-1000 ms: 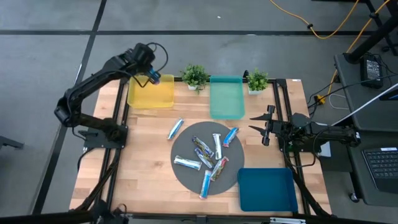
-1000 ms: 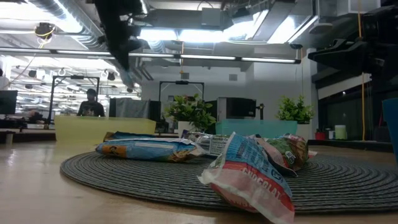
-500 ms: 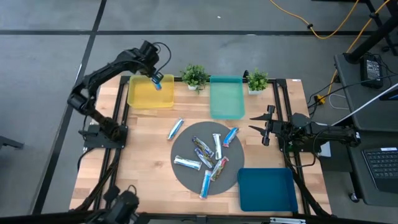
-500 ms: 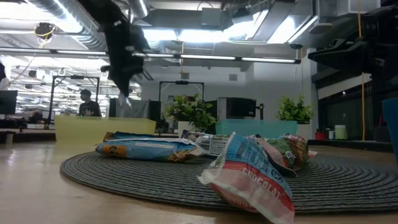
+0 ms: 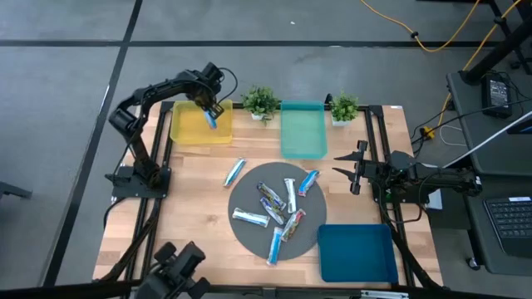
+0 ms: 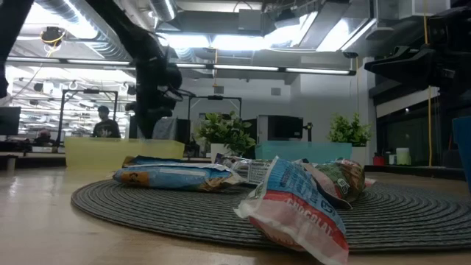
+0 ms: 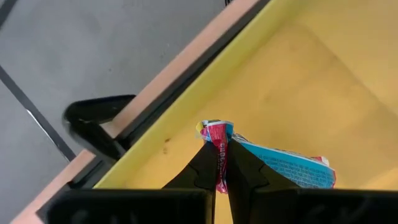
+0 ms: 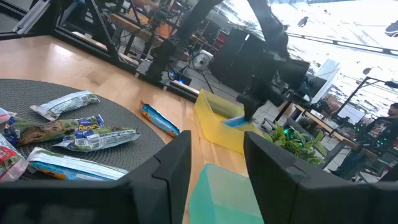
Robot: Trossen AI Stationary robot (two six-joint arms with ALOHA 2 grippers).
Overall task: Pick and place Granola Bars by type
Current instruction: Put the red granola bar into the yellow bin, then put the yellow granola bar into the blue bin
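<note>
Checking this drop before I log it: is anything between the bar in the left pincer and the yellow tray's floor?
Nothing visible. The left pincer is shut on the blue bar by its red end, and the bar hangs over the bare floor of the yellow tray. No other bar shows in that tray.

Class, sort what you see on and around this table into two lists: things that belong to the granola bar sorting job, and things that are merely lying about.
Part of the job:
- granola bars on the round mat
- blue bar held by the left end effector
- stray bar on the wood
- yellow tray, green tray, blue tray

Just lying about:
- two potted plants
- laptop
</note>
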